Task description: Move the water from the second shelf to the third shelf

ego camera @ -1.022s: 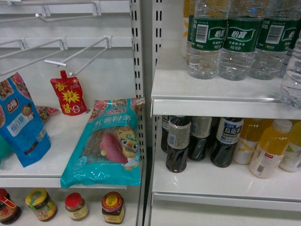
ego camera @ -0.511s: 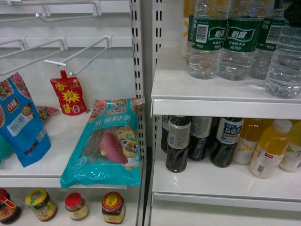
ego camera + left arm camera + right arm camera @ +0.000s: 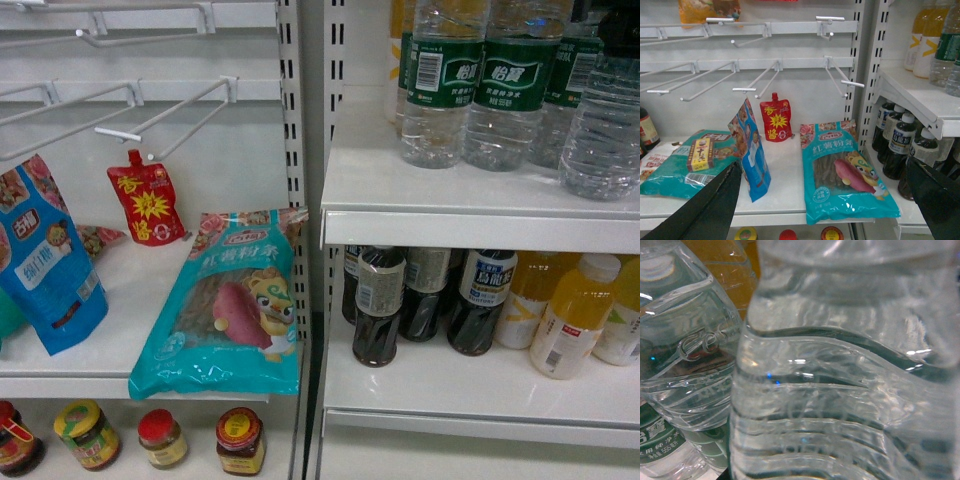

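Water (image 3: pixel 600 130) sits at the right edge of the upper shelf (image 3: pixel 460 190), filling the right wrist view. Right end effector's grip: cannot tell. Left end effector (image 3: pixel 830 200) wide, idle. Confirm a firm mid-body hold, lift clear of neighbouring bottles (image 3: pixel 480 90).

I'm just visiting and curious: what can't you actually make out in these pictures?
- Right gripper: head view's right edge cuts it off; the right wrist view is filled by a water bottle.
- Bottle caps: cut off by the head view's top edge.
- Jar labels: too small.
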